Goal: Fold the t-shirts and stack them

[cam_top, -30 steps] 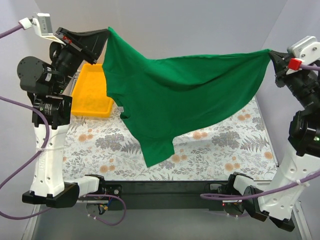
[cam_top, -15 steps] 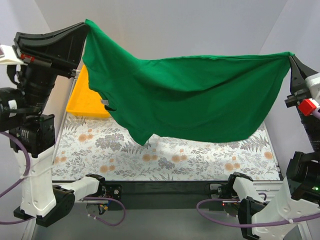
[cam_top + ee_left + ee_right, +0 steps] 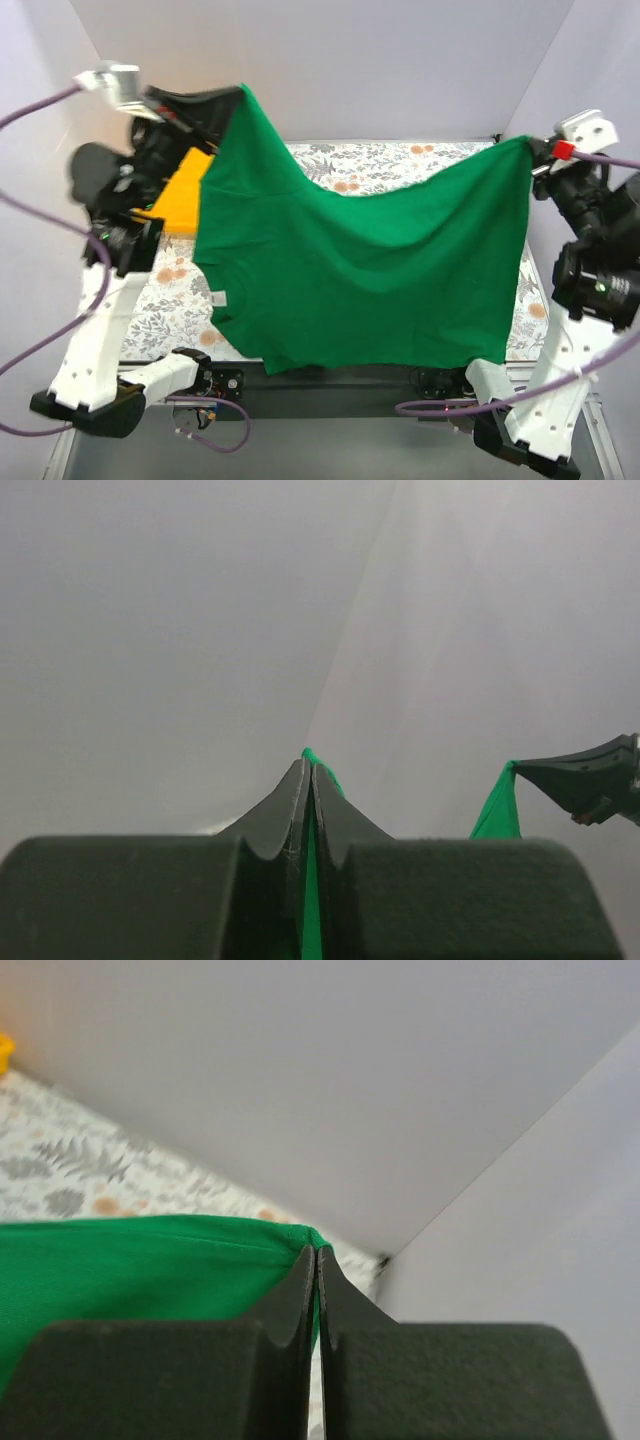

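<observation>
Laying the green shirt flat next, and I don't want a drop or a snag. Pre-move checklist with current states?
1. Left pincer shut on t-shirt: ok, green cloth is pinched between its fingers.
2. Right pincer shut on t-shirt edge: ok.
3. t-shirt spread between both pincers: ok, though the top edge sags.
4. Lower hem clear of the arm bases: cannot tell, it overlaps them in the top view.
5. Yellow tray out of the way: cannot tell, it is partly hidden behind the t-shirt.
6. Neck label located: ok, on the left side.
</observation>
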You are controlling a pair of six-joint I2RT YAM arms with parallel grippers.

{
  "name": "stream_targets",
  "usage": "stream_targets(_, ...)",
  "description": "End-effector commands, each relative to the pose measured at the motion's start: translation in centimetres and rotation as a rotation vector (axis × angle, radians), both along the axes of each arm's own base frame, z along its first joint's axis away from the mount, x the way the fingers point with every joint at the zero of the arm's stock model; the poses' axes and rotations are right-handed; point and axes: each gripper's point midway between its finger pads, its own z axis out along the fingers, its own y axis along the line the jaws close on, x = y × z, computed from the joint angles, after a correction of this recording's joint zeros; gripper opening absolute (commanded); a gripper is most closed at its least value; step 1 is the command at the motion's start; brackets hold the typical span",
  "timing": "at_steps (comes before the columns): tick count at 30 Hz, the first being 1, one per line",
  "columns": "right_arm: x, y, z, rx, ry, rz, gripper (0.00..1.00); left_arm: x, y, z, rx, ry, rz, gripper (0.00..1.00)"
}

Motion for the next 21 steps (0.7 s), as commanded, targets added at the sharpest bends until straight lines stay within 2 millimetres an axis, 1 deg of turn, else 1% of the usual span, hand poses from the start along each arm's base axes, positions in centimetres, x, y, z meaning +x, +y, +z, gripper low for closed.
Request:
stream_targets(1,2.9,-0.2,-5.4,0.01,0.086,0.056,0.01,6.7,-1.9,-9.9,0.08,0.22,0.027,0.0)
stream_targets(2,4.4,-0.6,-9.7,0.042,0.172,0.063,0.01,8.0,-2.3,-12.9,0.106,0.275,0.031,0.0)
stream_targets(3,5.2,-0.7,-11.0,0.043,0.177,0.069,0.01,9.5,-2.5,-16.3,0.117,0.316,0.041,0.0)
stream_targets(4,5.9,-0.9,-12.7,0.052,0.199,0.076,0.01,10.3,-2.7,-18.7,0.131,0.35,0.048,0.0)
stream_targets(5,6.8,-1.1,-17.0,0.079,0.279,0.081,0.01,11.5,-3.0,-21.4,0.148,0.399,0.055,0.0)
stream_targets(6,7.4,-1.3,-18.8,0.086,0.305,0.084,0.01,12.5,-2.8,-24.7,0.159,0.447,0.071,0.0)
stream_targets(7,8.5,-1.6,-20.2,0.092,0.305,0.087,0.01,13.3,-2.7,-26.6,0.163,0.482,0.08,0.0)
stream_targets(8,9.1,-1.6,-21.7,0.096,0.325,0.1,0.01,14.1,-2.6,-28.3,0.164,0.515,0.086,0.0)
stream_targets(9,9.5,-1.7,-24.4,0.111,0.365,0.108,0.01,15.8,-2.2,-31.0,0.167,0.562,0.102,0.0)
stream_targets(10,10.6,-1.9,-26.4,0.13,0.406,0.113,0.01,16.6,-2.0,-32.8,0.163,0.602,0.11,0.0)
stream_targets(11,11.4,-1.9,-26.6,0.116,0.382,0.129,0.01,18.1,-1.9,-36.1,0.177,0.672,0.12,0.0)
stream_targets(12,12.0,-1.8,-27.8,0.121,0.4,0.14,0.01,19.2,-1.5,-37.2,0.176,0.69,0.134,0.0)
stream_targets(13,13.0,-2.0,-30.2,0.139,0.45,0.142,0.01,20.4,-1.3,-37.6,0.174,0.699,0.149,0.0)
stream_targets(14,14.0,-2.3,-30.6,0.121,0.44,0.131,0.01,21.8,-1.2,-40.7,0.188,0.762,0.161,0.0)
stream_targets(15,14.6,-1.9,-31.5,0.118,0.459,0.14,0.01,22.6,-0.9,-41.5,0.188,0.784,0.17,0.0)
stream_targets(16,15.8,-2.2,-33.1,0.124,0.497,0.128,0.01,24.0,-0.8,-40.9,0.177,0.772,0.184,0.0)
stream_targets(17,16.4,-2.4,-33.6,0.124,0.51,0.124,0.01,25.0,-0.5,-43.4,0.19,0.822,0.2,0.0)
stream_targets(18,17.3,-2.3,-35.3,0.136,0.552,0.125,0.01,25.9,-0.2,-43.6,0.185,0.826,0.214,0.0)
stream_targets(19,18.2,-2.5,-35.0,0.131,0.547,0.118,0.01,26.6,-0.1,-44.0,0.186,0.833,0.221,0.0)
stream_targets(20,18.7,-2.6,-35.4,0.132,0.558,0.113,0.01,28.1,0.1,-44.0,0.187,0.828,0.244,0.0)
stream_targets(21,19.3,-2.6,-35.6,0.132,0.564,0.111,0.01,28.6,0.4,-44.3,0.189,0.839,0.256,0.0)
